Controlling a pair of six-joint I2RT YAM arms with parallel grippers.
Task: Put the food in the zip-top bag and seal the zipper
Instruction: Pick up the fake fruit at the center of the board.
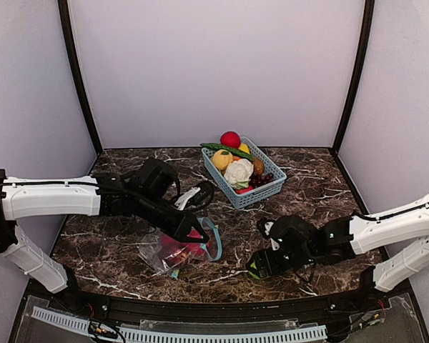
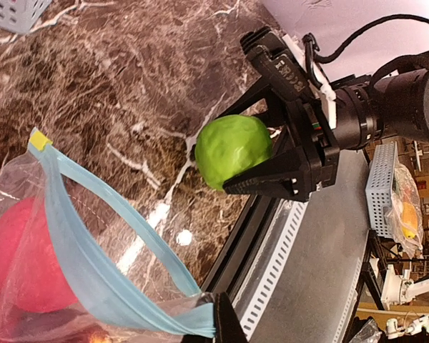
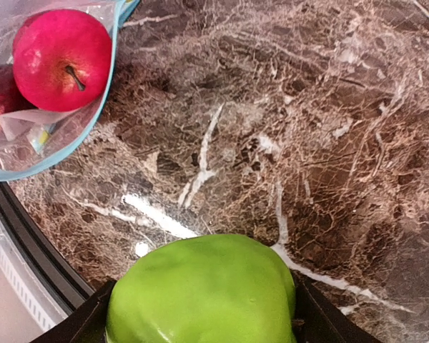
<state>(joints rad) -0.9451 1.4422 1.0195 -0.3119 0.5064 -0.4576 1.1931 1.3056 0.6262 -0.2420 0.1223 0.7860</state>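
Near the front edge of the table (image 3: 322, 128), the right end effector (image 1: 261, 264) pinches the green apple (image 3: 207, 293), apart from the zip-top bag (image 2: 79, 246) whose rim the left end effector (image 1: 193, 232), pressed together, holds open; glossy skin could slip free, or the floppy mouth could sag and block it.

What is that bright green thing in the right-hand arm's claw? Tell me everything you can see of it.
The green apple is a smooth, glossy, plastic-looking toy, bright lime, roundish and slightly lumpy; no stem shows. The right gripper clasps it between two black fingers, near the front edge of the marble table, apart from the zip-top bag.
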